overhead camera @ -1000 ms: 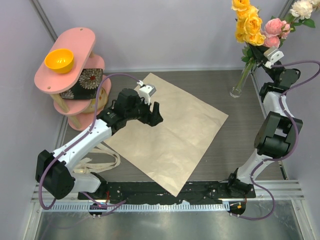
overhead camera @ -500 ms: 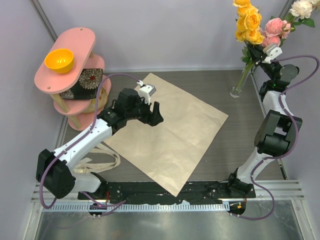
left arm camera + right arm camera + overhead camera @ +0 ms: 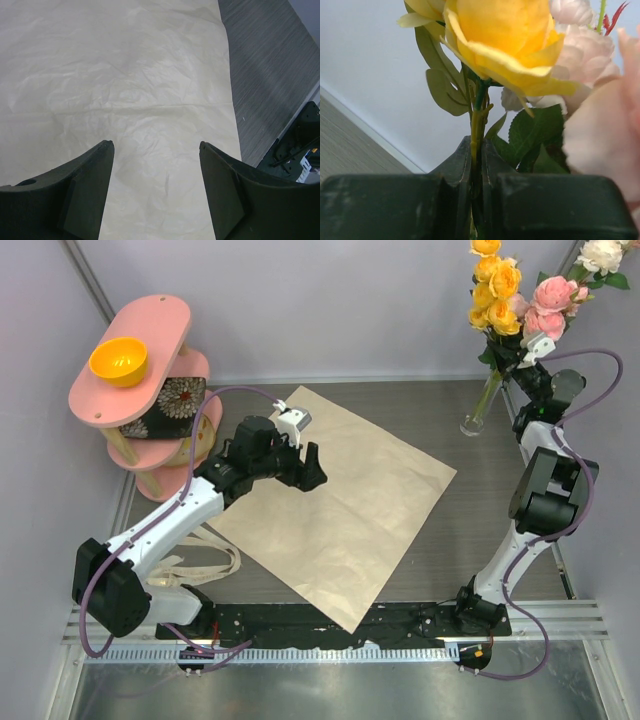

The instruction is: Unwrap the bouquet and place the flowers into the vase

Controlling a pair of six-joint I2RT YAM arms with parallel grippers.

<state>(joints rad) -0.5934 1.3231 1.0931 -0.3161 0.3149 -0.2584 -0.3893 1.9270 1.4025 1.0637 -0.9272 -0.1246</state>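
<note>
At the far right, the right tool (image 3: 476,152) is clamped on the green stems of the flowers (image 3: 512,292). It holds them upright so their lower ends seem to feed into the neck of the vase (image 3: 476,412). The left tool (image 3: 156,150), jaws apart and empty, hovers over the flat wrapping paper (image 3: 350,510) on the counter (image 3: 480,530), clear of the placing.

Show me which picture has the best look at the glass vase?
The top view. The vase stands whole at the far right, holding the stems of the flowers. The left wrist view shows brown paper, no vase; the right wrist view shows flowers close up, no vase.
</note>
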